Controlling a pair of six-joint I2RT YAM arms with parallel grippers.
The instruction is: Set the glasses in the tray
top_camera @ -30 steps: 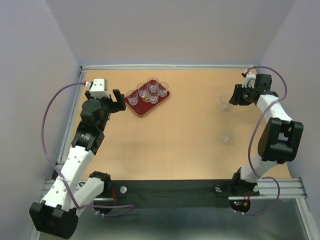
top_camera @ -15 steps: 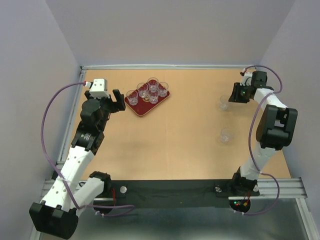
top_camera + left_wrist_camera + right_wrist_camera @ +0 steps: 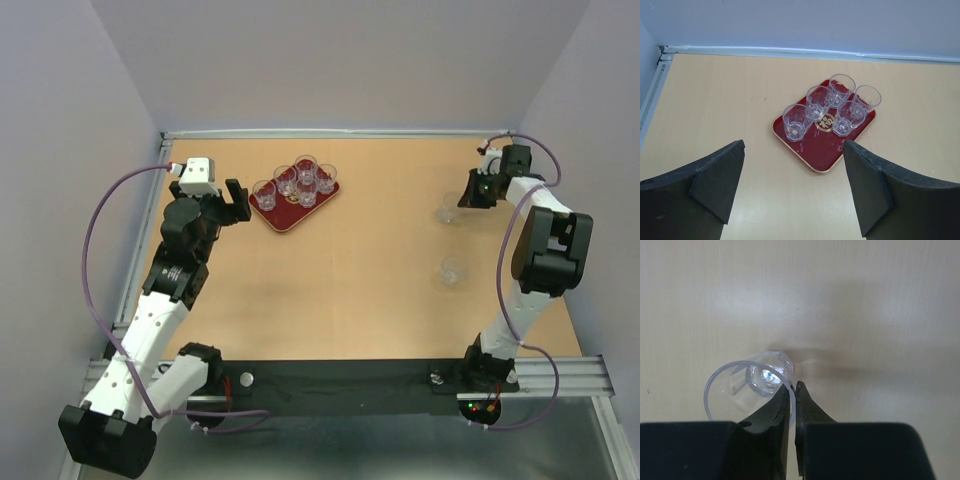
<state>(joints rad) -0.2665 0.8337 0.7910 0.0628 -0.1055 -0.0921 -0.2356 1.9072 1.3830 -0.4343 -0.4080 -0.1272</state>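
- A loose glass [image 3: 453, 271] stands nearest the arms on the right side of the table [image 3: 350, 290]. It is on its own and nothing touches it. It has not moved in the last second.
- A little farther back is the right gripper [image 3: 793, 385]. In that second it has slid a small way left, and the arm's elbow has swung in. Now it is right at the far-right glass [image 3: 767, 377].
- Its two fingers are almost together, with only a thin gap. One finger seems to be inside the glass and the other outside, so they look pinched on the wall of the glass. That likely means the grab is made and lifting comes next.
- This glass sits well away from the tray, across the table. It looks upright, with its mouth up and its base down, so its long line runs up and down. The wrist camera looks down through the mouth to the base.
- The left gripper [image 3: 794, 147] is spread wide and holds nothing. It hovers near the tray and has stayed put.
- Farthest back is the tray [image 3: 815, 155], with five glasses [image 3: 819, 101] standing mouth up in it.
- The tray's long side slants from near-left to far-right. The bare red part is at its near end, so two glasses are left to bring.
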